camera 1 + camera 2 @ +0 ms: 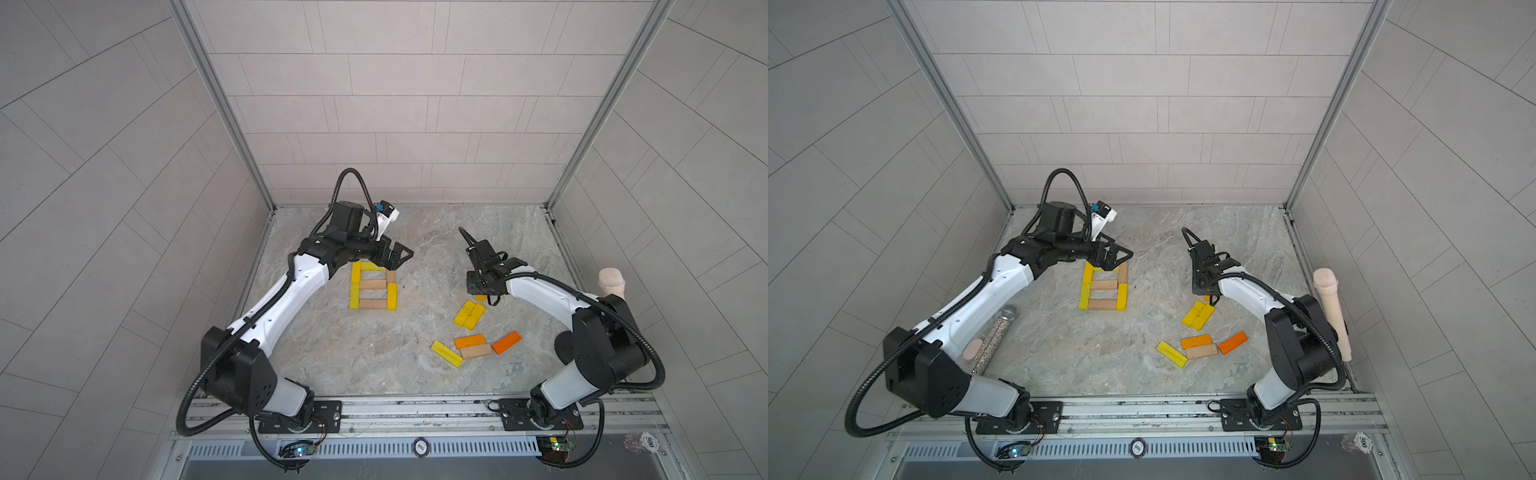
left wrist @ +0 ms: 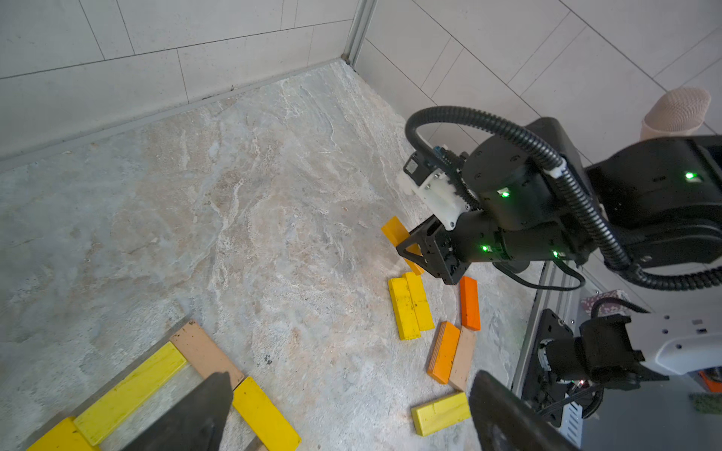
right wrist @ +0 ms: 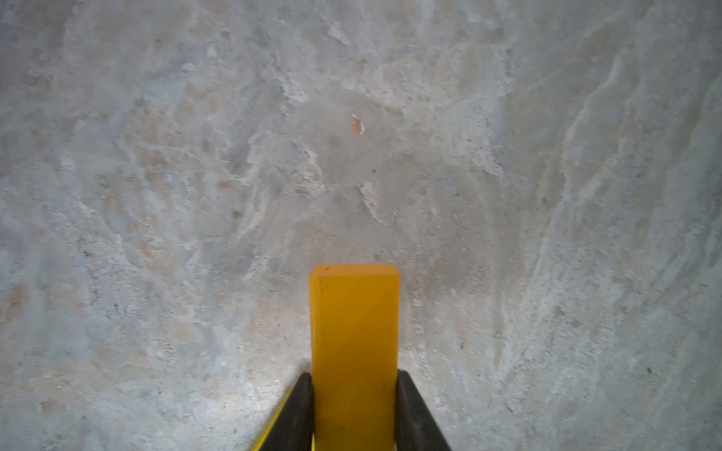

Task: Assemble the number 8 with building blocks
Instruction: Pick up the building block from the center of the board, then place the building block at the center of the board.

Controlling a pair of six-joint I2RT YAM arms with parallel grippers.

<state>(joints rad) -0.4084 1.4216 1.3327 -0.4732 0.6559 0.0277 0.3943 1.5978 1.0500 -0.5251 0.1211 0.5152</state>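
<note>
Your table is a marbled slab between tiled walls. Your left arm reaches in over the 8, and your right arm bends in over the loose blocks.

A beige mic leans on the right wall behind the right arm. A glittery mic lies beside the left arm.

The 8 lies flat on the left half of the table, and you can count all seven bars:
- **Yellow:** top, both left sides and the lower right.
- **Tan:** upper right, middle and bottom.

Your left gripper hangs over the top end of the 8, jaws wide apart and holding nothing. In both top views it hides part of the top bar.

Well apart, on the right half, you have the spare blocks:
- a yellow pair lying side by side;
- nearer the rail, an orange block against a tan block;
- a second orange just right of those two;
- a lone yellow on their left.

Your right gripper is clamped on an amber block just beyond the yellow pair. The block sticks out past the fingertips. You cannot tell whether it touches the table.
</note>
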